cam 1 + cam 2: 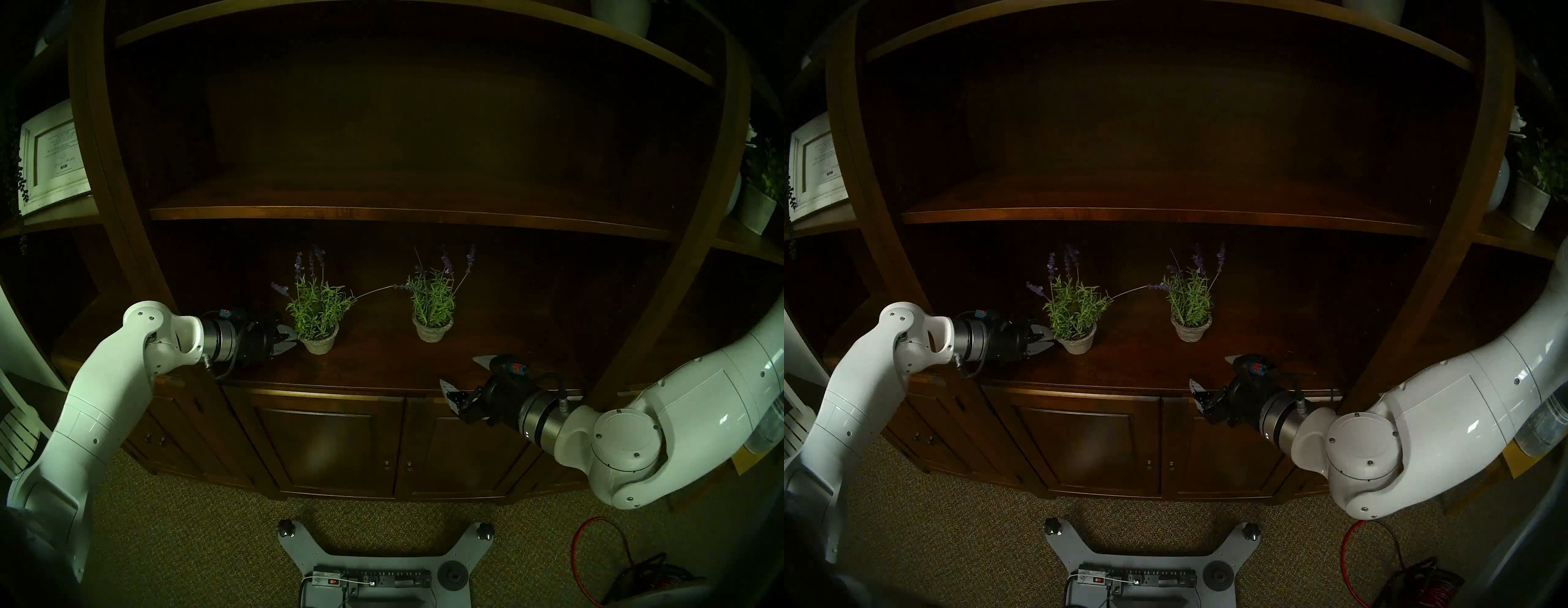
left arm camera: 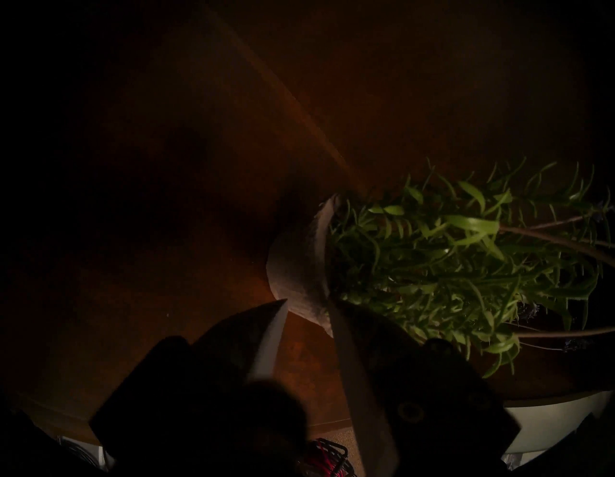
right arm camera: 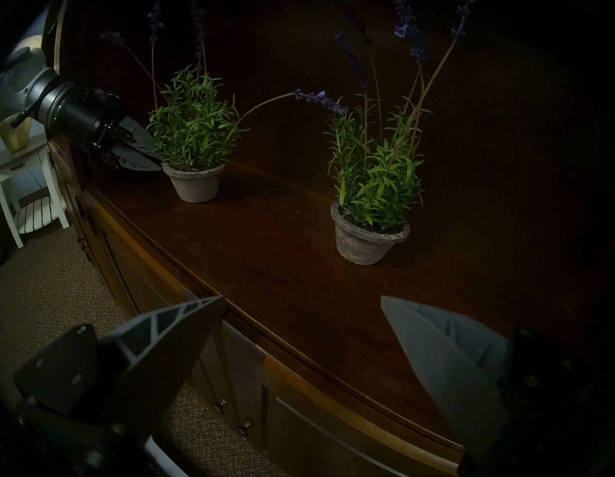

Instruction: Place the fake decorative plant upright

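Note:
Two fake lavender plants in grey pots stand upright on the dark wooden cabinet top point(image 1: 373, 365). The left plant point(image 1: 318, 305) point(image 1: 1074, 310) point(image 3: 193, 126) has one long stem arching right toward the right plant point(image 1: 432, 297) point(image 3: 376, 186). My left gripper point(image 1: 292, 338) point(image 1: 1049, 341) point(image 3: 156, 156) points at the left pot point(image 2: 296, 266) from its left side. Its fingers stand a little apart, with the tips at the pot's rim and bare wood between them. My right gripper point(image 1: 460, 371) point(image 1: 1209, 370) point(image 3: 301, 298) hangs wide open and empty over the cabinet's front edge, in front of the right plant.
A shelf board point(image 1: 382, 212) runs above the plants. A white framed picture point(image 1: 55, 157) stands at the far left and a white potted plant point(image 1: 757, 208) at the far right. A white side table point(image 3: 30, 186) stands left of the cabinet. A red cable point(image 1: 594, 535) lies on the carpet.

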Controlling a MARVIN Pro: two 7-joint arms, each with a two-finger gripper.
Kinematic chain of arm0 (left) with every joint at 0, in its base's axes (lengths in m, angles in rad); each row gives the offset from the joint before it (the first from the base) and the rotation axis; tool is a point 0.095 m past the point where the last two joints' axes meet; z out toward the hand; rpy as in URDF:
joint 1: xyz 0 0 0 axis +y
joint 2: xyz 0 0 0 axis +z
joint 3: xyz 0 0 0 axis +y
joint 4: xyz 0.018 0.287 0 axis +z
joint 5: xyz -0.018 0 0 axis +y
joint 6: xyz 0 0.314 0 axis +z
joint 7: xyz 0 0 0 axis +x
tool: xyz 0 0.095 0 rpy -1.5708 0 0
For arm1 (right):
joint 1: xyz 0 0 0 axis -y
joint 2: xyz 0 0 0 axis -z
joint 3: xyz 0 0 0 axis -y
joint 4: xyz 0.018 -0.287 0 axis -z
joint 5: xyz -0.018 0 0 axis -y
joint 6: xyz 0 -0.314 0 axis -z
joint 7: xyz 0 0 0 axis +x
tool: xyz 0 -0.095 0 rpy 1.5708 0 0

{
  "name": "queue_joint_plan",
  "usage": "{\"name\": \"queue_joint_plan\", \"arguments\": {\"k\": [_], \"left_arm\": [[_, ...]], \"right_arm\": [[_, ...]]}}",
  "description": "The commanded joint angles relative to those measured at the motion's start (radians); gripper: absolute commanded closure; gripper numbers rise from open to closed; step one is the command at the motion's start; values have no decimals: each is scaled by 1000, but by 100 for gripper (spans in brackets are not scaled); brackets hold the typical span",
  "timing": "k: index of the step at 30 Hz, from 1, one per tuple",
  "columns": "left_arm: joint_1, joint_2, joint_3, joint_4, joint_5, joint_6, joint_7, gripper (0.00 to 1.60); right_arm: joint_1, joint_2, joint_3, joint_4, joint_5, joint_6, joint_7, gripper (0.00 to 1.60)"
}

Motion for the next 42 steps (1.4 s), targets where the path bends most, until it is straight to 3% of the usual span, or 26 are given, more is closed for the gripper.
{"name": "queue_joint_plan", "arguments": {"k": [1,4,5,6,9,11,42], "left_arm": [[-20,-1,-6,-12,1,0,-6,85],[-17,-2,-6,-11,2,-2,-5,88],[-17,-1,-6,-11,2,-2,-5,103],[-17,-1,-6,-11,2,-2,-5,103],[-16,-1,-5,-12,5,-2,-6,148],[-17,-2,-4,-10,9,-2,-8,159],[42,27,-40,-67,-7,-16,-2,160]], "right_arm": [[14,-2,15,1,-10,-8,2,0],[14,-2,15,1,-10,-9,2,0],[14,-2,15,1,-10,-9,2,0],[14,-2,15,1,-10,-9,2,0],[14,-2,15,1,-10,-9,2,0],[14,-2,15,1,-10,-9,2,0],[14,-2,15,1,-10,-8,2,0]]}}
